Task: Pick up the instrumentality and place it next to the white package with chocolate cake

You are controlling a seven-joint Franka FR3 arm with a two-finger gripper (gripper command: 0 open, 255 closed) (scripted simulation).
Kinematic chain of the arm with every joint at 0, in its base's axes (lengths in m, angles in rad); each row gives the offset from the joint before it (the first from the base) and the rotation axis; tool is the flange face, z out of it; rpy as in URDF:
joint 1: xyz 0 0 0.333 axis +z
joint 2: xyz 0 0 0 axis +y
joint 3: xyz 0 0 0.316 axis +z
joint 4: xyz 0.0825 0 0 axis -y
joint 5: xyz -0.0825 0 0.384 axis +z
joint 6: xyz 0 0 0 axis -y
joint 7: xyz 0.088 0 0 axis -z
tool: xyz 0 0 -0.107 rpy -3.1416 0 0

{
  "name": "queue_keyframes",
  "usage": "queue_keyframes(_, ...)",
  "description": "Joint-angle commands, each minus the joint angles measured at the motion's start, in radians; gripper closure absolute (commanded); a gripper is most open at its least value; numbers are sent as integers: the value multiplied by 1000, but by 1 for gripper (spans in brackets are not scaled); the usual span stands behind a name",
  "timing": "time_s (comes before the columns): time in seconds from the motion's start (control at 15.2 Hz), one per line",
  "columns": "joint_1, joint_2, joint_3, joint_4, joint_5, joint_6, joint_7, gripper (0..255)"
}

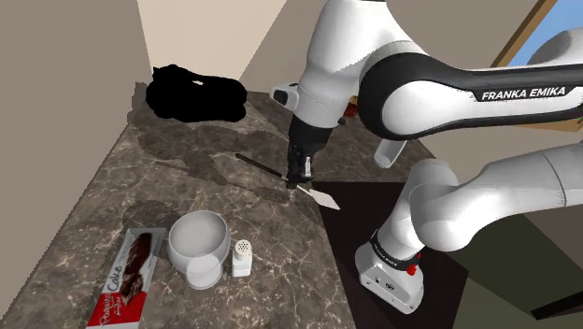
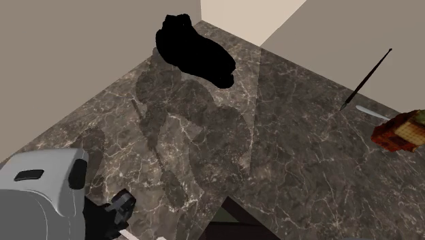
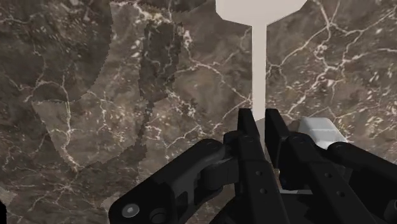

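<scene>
The instrumentality is a spatula-like tool (image 1: 318, 195) with a thin dark handle and a pale flat blade, near the counter's edge by the stand. My gripper (image 1: 299, 181) is shut on its shaft. In the wrist view the two fingers (image 3: 248, 130) clasp the pale shaft (image 3: 259, 70), and the blade (image 3: 257, 9) points away from the hand. I cannot tell whether the tool touches the counter. The white package with chocolate cake (image 1: 124, 278) lies flat at the counter's near corner, at the shoulder view's lower left. In the second exterior view the gripper (image 2: 116, 217) is at the lower left.
A pale cup (image 1: 198, 246) and a small white shaker (image 1: 242, 259) stand between the package and the tool. A black area (image 1: 196, 95) sits in the far corner by the walls. A thin black rod (image 2: 368, 76) and a red-brown item (image 2: 402, 129) lie at the second exterior view's right.
</scene>
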Motion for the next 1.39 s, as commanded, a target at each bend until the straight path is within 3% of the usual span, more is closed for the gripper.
queue_keyframes(0.0,29,-35,37,-9,30,-21,48,255)
queue_keyframes(0.4,109,-90,151,-12,116,-55,185,255)
queue_keyframes(1.32,129,-45,213,-171,173,148,175,255)
